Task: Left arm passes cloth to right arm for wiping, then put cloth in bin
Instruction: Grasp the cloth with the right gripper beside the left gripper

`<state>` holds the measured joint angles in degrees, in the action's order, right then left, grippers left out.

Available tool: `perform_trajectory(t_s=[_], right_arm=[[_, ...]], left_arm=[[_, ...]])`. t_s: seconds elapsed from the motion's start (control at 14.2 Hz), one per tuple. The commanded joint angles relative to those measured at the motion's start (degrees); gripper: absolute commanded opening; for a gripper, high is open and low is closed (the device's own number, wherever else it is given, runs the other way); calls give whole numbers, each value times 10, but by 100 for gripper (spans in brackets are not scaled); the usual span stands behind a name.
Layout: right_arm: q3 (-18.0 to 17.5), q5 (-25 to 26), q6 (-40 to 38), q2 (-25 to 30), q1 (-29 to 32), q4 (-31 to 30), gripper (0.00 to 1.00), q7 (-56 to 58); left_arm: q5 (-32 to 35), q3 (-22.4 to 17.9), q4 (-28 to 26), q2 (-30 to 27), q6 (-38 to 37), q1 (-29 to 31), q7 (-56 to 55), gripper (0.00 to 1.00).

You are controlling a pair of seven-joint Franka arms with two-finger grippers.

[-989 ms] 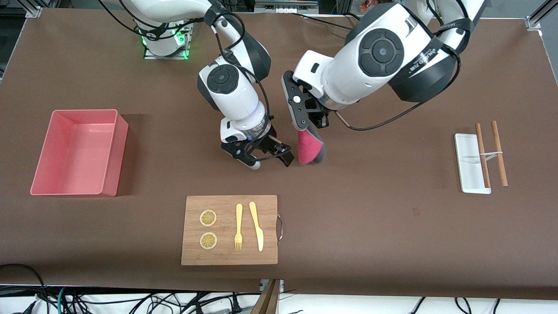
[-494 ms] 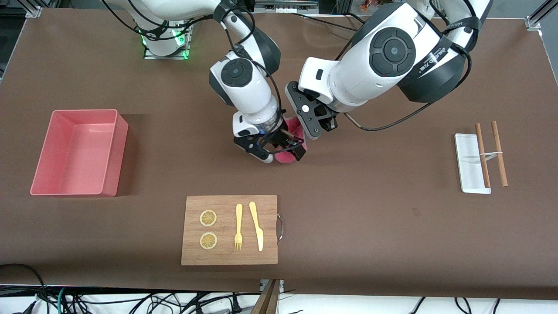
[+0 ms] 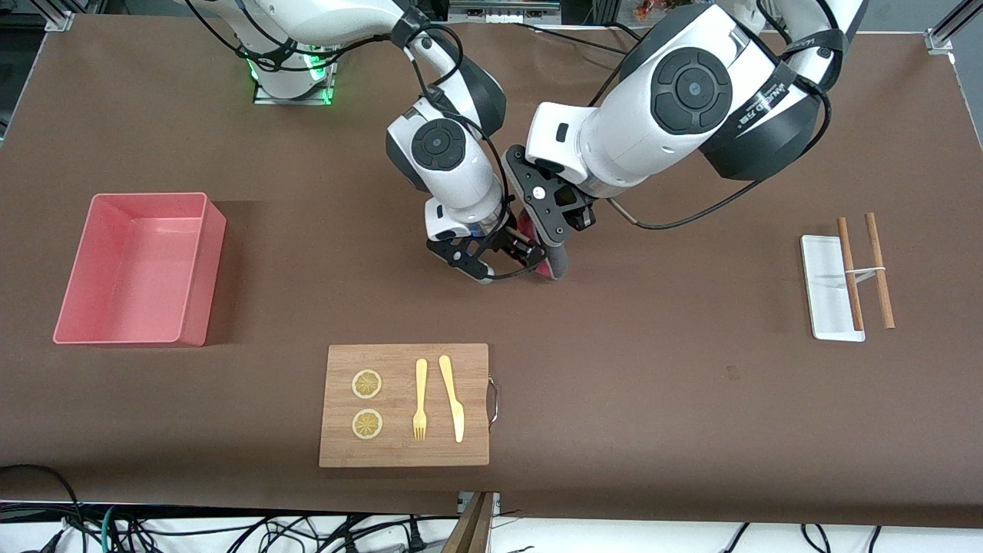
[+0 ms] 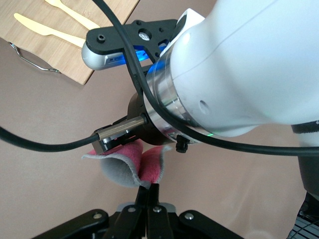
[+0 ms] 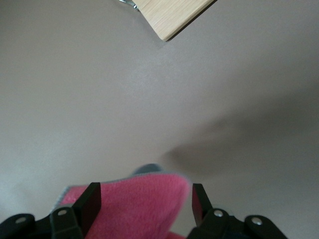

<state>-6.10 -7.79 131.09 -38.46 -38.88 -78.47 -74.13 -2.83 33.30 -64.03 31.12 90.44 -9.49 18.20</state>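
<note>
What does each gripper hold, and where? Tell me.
The left gripper pinches the cloth at its top edge. The right gripper straddles the hanging cloth, fingers open, not yet gripping.

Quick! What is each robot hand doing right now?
Left gripper: shut on the cloth.
Right gripper: open, fingers either side of the cloth.

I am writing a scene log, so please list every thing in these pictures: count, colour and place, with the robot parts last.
cloth: 1, pink and grey, hanging in the air between both grippers
bin: 1, pink, right arm's end of table
board: 1, wooden, nearest the front camera
lemon slices: 2, yellow, on board
fork: 1, yellow, on board
knife: 1, yellow, on board beside fork
tray: 1, white, left arm's end of table
sticks: 2, brown, on and beside tray
left gripper: shut on cloth
right gripper: open, fingers either side of cloth
</note>
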Motion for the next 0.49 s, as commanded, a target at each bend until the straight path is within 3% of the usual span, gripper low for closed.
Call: perform_trajectory(t_s=[0.0, 0.21, 0.42], right_arm=[[-6, -19, -21, 0, 7, 14, 85, 11], [-5, -56, -25, -1, 12, 29, 87, 11], [-5, -69, -26, -5, 14, 29, 86, 11]], left_arm=[[8, 1, 16, 3, -5, -4, -11, 0], [4, 2, 16, 6, -1, -5, -18, 0], [3, 4, 16, 9, 53, -25, -47, 0]])
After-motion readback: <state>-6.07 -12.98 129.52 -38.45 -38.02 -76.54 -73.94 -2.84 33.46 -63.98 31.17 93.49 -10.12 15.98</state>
